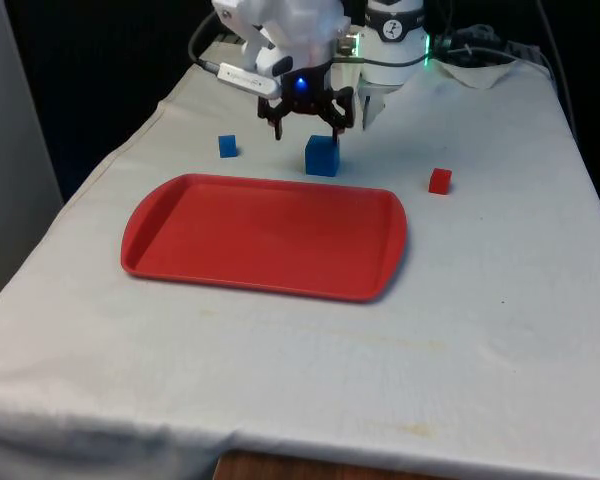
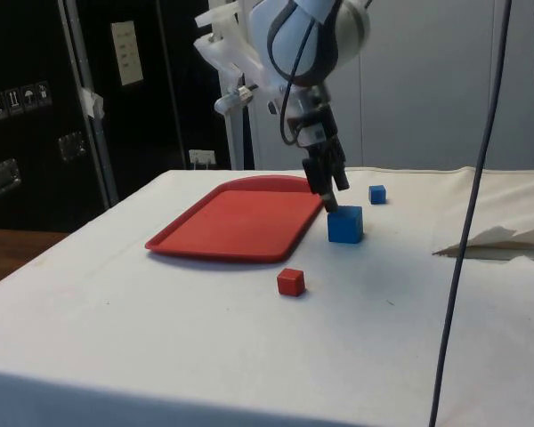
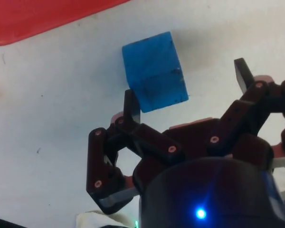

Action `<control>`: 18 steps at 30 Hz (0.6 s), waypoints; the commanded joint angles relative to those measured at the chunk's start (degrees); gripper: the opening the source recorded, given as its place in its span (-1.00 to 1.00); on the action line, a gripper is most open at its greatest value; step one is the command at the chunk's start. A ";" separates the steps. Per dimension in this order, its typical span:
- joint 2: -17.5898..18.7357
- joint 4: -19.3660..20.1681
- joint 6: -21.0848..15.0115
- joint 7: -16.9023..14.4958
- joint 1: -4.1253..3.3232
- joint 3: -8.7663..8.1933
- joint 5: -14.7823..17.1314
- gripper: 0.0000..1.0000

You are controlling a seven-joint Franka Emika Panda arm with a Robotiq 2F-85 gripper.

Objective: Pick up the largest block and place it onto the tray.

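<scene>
The largest block, a blue cube point(image 1: 321, 156) point(image 2: 344, 223) point(image 3: 154, 71), rests on the cloth just behind the red tray's point(image 1: 260, 236) point(image 2: 240, 218) point(image 3: 33, 19) far edge. My gripper point(image 1: 307, 127) point(image 2: 335, 194) point(image 3: 186, 81) hovers just above it and slightly to the front view's left, open, with nothing held. In the wrist view the cube lies off-centre, close to one fingertip point(image 3: 131, 99) and well away from the other. A small blue cube point(image 1: 227, 146) point(image 2: 376, 193) and a small red cube point(image 1: 439, 181) point(image 2: 291, 281) lie apart on the cloth.
The tray holds nothing and spans the middle of the table. The small blue cube is at the front view's left of the gripper, the small red one at its right. Crumpled white cloth point(image 2: 498, 240) and a hanging cable point(image 2: 467, 231) sit near the robot's end.
</scene>
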State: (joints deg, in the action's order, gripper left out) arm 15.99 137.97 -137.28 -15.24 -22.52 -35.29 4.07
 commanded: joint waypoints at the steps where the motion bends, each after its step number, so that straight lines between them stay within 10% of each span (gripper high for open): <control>1: -0.11 0.34 -0.69 -0.69 0.17 0.34 0.92 1.00; 18: 1.78 2.23 -3.38 -2.86 0.17 1.32 5.67 1.00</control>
State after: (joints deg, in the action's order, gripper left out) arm 17.76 139.92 -139.80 -17.70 -22.57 -34.38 8.94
